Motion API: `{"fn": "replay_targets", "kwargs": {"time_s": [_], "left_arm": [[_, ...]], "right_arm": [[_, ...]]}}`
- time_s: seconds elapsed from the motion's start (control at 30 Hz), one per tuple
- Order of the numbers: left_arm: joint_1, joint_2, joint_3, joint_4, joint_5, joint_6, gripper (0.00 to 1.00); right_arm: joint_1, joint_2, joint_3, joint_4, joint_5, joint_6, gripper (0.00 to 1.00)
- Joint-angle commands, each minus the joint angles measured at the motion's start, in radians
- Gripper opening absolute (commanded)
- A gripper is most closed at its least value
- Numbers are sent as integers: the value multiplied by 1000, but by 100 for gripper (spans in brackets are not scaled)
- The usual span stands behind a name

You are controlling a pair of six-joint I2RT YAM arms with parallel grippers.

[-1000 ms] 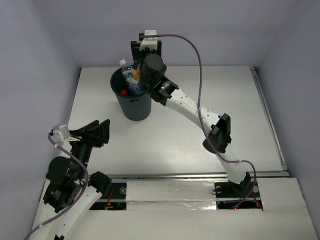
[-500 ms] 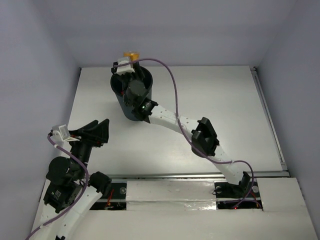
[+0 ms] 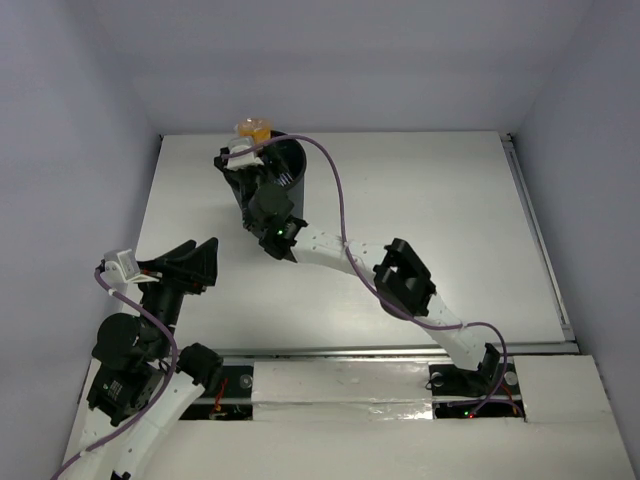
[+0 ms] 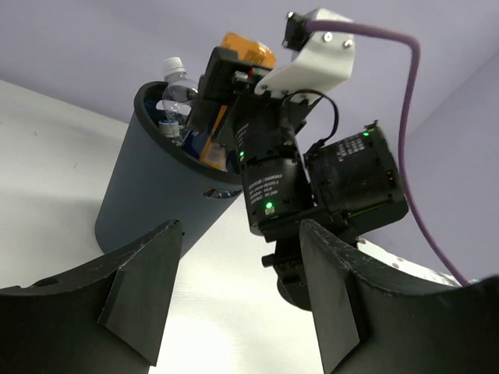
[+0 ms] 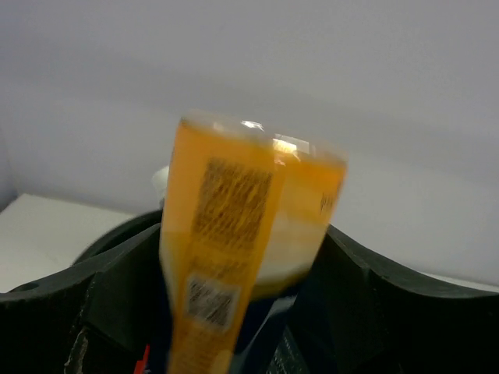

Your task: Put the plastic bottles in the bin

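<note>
The black bin [image 3: 296, 152] stands at the table's far left; it also shows in the left wrist view [image 4: 148, 195]. My right gripper [image 3: 243, 160] reaches over the bin's rim and is shut on the orange bottle [image 3: 252, 128], whose base points up above the rim. In the right wrist view the orange bottle [image 5: 249, 202] fills the gap between the fingers [image 5: 366, 296]. A clear white-capped bottle [image 4: 178, 84] stands in the bin beside the orange bottle [image 4: 248, 48]. My left gripper [image 3: 188, 256] is open and empty, near the front left, pointing at the bin [image 4: 242, 234].
The right arm [image 3: 400, 280] stretches diagonally across the middle of the table with its purple cable [image 3: 335, 190] looping above it. Grey walls close the table at the back and sides. A metal rail [image 3: 400, 350] runs along the front edge.
The right arm swung left and down over the bin. The wrist turned, so the orange bottle's base now sticks up at the far rim. The left arm has not moved.
</note>
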Motion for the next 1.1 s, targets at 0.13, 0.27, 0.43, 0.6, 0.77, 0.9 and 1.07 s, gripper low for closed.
{"fn": "replay_targets", "kwargs": {"time_s": [0.13, 0.27, 0.43, 0.6, 0.77, 0.9, 1.07], "left_arm": [[3, -4, -3, 40, -8, -5, 58], [3, -3, -3, 42, -9, -5, 58], [3, -1, -3, 39, -14, -7, 58], [3, 3, 0, 34, -20, -7, 60], [3, 9, 0, 33, -23, -7, 67], [3, 11, 0, 33, -22, -7, 71], [3, 6, 3, 25, -31, -7, 84]], "right_arm": [[15, -190, -114, -101, -63, 243, 81], [15, -264, -171, -158, -111, 332, 83], [15, -325, -193, -232, -141, 412, 92], [24, -417, -205, -351, -218, 544, 100], [24, -500, -268, -422, -273, 622, 100], [24, -601, -381, -440, -267, 679, 97], [24, -873, -666, -405, -272, 826, 41]]}}
